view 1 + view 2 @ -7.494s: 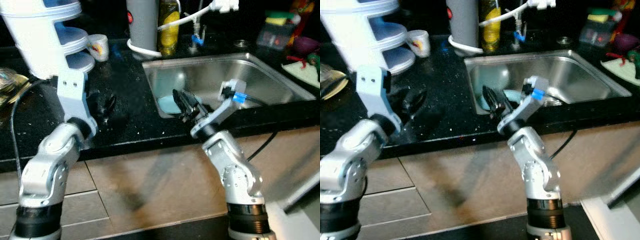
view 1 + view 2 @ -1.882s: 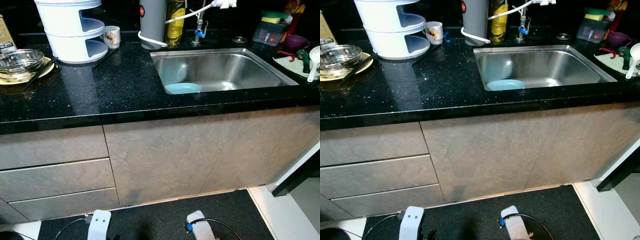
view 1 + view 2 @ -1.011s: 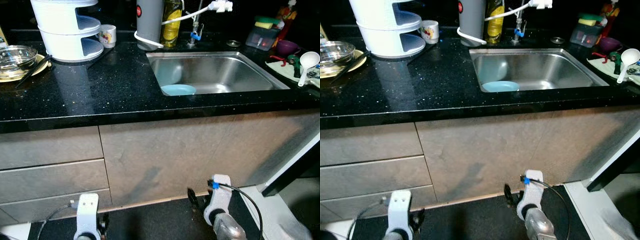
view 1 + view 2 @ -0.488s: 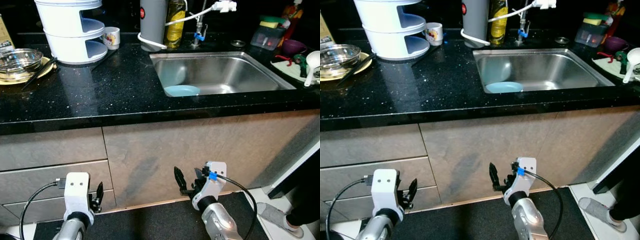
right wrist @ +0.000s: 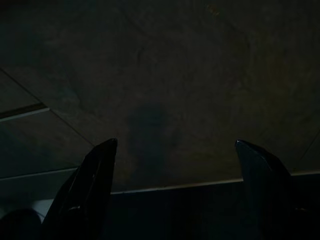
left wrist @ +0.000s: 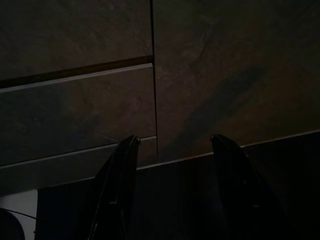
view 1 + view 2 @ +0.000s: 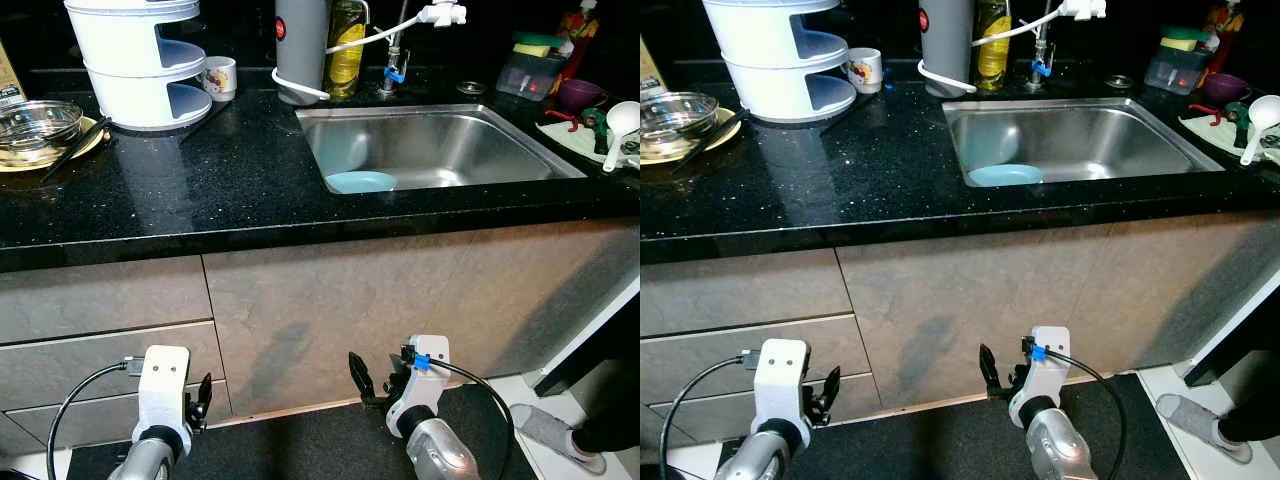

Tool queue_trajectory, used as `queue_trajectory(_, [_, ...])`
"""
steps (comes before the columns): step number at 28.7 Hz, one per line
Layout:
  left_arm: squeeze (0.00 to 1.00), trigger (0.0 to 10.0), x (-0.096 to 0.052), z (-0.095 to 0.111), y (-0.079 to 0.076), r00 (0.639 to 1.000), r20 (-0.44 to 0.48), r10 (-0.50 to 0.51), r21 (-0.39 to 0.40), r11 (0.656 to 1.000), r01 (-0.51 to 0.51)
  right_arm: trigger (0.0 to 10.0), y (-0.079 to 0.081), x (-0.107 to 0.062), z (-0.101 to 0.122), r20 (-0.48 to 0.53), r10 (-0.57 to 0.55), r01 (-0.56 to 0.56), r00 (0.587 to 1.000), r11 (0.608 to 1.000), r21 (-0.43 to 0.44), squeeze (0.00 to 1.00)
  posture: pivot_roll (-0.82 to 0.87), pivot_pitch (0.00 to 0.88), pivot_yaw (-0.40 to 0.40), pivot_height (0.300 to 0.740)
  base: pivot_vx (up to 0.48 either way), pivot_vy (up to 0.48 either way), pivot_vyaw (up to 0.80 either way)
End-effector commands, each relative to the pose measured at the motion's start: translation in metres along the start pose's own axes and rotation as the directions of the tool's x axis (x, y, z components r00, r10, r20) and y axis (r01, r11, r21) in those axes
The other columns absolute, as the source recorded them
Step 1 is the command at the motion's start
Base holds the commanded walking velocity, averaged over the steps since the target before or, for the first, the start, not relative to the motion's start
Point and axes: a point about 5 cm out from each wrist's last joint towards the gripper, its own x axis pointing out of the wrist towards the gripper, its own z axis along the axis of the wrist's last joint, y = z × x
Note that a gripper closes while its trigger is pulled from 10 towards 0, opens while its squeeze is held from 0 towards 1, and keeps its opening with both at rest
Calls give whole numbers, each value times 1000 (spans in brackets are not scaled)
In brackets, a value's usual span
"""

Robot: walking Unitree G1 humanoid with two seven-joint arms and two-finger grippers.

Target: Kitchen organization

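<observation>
While both arms hang low in front of the cabinet doors, nothing is held: the left claw (image 6: 172, 150) has its fingers spread apart with only drawer fronts beyond them, and the right claw (image 5: 175, 155) is spread wide too, facing the cabinet panel near the floor.

With the task worded so loosely, the likeliest thing to tidy is the blue plate (image 7: 361, 181), which lies flat on the bottom of the sink (image 7: 520, 140), at the near left corner, close to the wall. It looks like a shallow plastic or melamine dish, so probably light and stiff, not very fragile, but slick if wet (and steel under it gives no grip either). Lying flat, it offers no edge from above; my judgement is that a claw should come in at the rim on the side away from the sink wall, one finger slipping under the lip and one over, pinching the rim rather than the face.

Elsewhere on the counter (image 7: 200, 180) stand a white tiered rack (image 7: 140, 60), a mug (image 7: 218, 76) just beside it, and a glass bowl (image 7: 35, 120) on a plate at the far left, with a ladle (image 7: 618, 125) at the far right. A person's foot (image 7: 545, 425) shows on the floor to the right.
</observation>
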Motion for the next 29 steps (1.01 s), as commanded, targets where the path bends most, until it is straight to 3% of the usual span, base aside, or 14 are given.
queue_trajectory(1, [0,10000,-3,-2,-3,1000,-18,-22,12,1000,22,10000,1,-4,-8,-40,-2,2,999,1000,18,0,42,168,-30,740,0,0,0])
queue_trajectory(8, [0,10000,-6,6,-5,999,26,-36,17,999,36,10000,13,-6,2,35,112,-114,993,991,64,0,45,166,-28,740,0,0,0])
queue_trajectory(10, [0,10000,-9,20,-8,991,111,-71,-8,997,72,10000,31,-11,18,108,301,-314,947,939,138,0,46,164,-24,740,0,0,0])
queue_trajectory(13, [0,10000,-16,47,-17,945,242,-219,-111,961,251,10000,51,-19,46,195,512,-546,837,806,228,0,44,168,-23,740,0,0,0])
queue_trajectory(14, [0,10000,-16,47,-17,945,242,-219,-111,961,251,10000,51,-19,46,195,512,-546,837,806,228,0,44,168,-23,740,0,0,0])
queue_trajectory(17, [0,10000,-23,72,-23,871,329,-365,-155,889,431,10000,59,-22,77,286,592,-656,754,704,271,0,44,170,-27,740,0,0,0])
queue_trajectory(19, [0,10000,-23,72,-23,871,329,-365,-155,889,431,10000,59,-22,77,286,592,-656,754,704,271,0,44,170,-27,740,0,0,0])
queue_trajectory(20, [0,10000,-23,90,-19,845,384,-373,-172,870,462,10000,59,-18,95,338,584,-669,738,698,256,0,44,174,-32,740,0,0,0])
queue_trajectory(21, [0,10000,-16,143,0,805,527,-272,-173,893,415,10000,51,-1,133,423,465,-566,778,811,150,0,49,172,-36,740,0,0,0])
queue_trajectory(23, [0,10000,-14,157,7,796,560,-229,-179,905,387,10000,48,3,143,446,423,-518,789,848,113,0,49,172,-36,740,0,0,0])
queue_trajectory(24, [0,10000,-3,175,25,826,556,-95,-135,970,202,10000,41,14,158,446,320,-377,836,925,43,0,57,172,-41,740,0,0,0])
queue_trajectory(25, [0,10000,-3,175,25,826,556,-95,-135,970,202,10000,41,14,158,446,320,-377,836,925,43,0,57,172,-41,740,0,0,0])
queue_trajectory(27, [0,10000,5,185,42,849,527,33,-19,999,-27,10000,36,21,177,476,212,-257,854,966,32,0,60,171,-40,740,0,0,0])
queue_trajectory(29, [0,10000,5,194,45,836,545,66,14,996,-88,10000,38,20,193,515,194,-242,835,970,27,0,60,174,-39,740,0,0,0])
